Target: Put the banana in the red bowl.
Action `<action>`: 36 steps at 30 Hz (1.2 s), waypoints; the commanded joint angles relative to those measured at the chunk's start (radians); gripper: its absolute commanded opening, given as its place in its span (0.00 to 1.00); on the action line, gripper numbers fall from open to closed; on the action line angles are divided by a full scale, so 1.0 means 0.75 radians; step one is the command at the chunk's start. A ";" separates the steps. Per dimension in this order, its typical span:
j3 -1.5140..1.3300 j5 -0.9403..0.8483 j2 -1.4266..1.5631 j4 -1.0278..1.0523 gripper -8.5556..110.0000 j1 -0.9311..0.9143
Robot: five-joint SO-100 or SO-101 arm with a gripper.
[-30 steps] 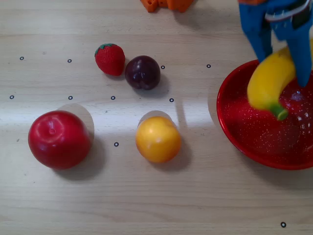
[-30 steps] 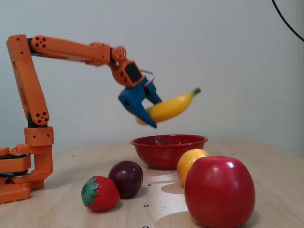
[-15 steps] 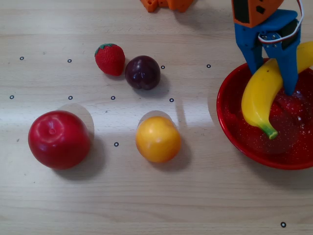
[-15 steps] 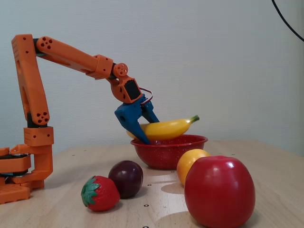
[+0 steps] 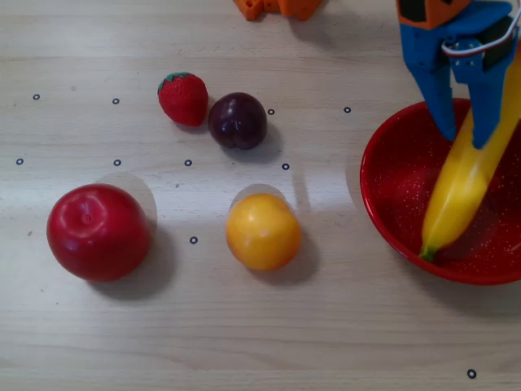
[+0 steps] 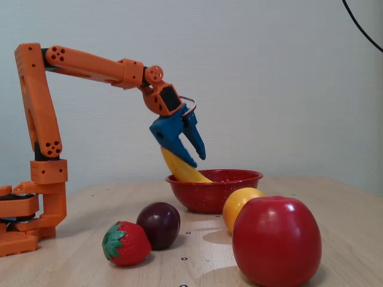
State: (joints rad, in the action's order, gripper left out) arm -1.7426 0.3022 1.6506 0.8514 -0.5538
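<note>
Dipping into the bowl [image 5: 391,175], the banana [image 5: 460,191] leans tip-down with its green stem end against the red side.

In the overhead view, left to right: an apple [image 5: 98,232] sits on the pale surface [image 5: 244,342], a strawberry [image 5: 183,98] and a plum [image 5: 237,120] lie just beside each other further up, an orange [image 5: 262,231] rests near the middle, and the bowl is at the right edge (partly cut off by the frame). The blue gripper [image 5: 466,137] hangs over the bowl's upper part, its two fingers spread beside the banana's upper half; whether they press it I cannot tell. In the fixed view the gripper [image 6: 197,160] points down at the bowl [image 6: 215,191], the banana [image 6: 182,170] slanting from below one finger over the rim.
</note>
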 commanded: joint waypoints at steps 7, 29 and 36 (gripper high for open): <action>0.299 -0.057 0.217 0.192 0.07 0.131; -0.174 -0.164 0.828 0.133 0.07 0.683; -0.589 -0.153 1.162 0.029 0.07 0.773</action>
State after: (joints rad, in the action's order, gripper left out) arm -2.1951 0.1933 2.4758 0.9081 -0.0046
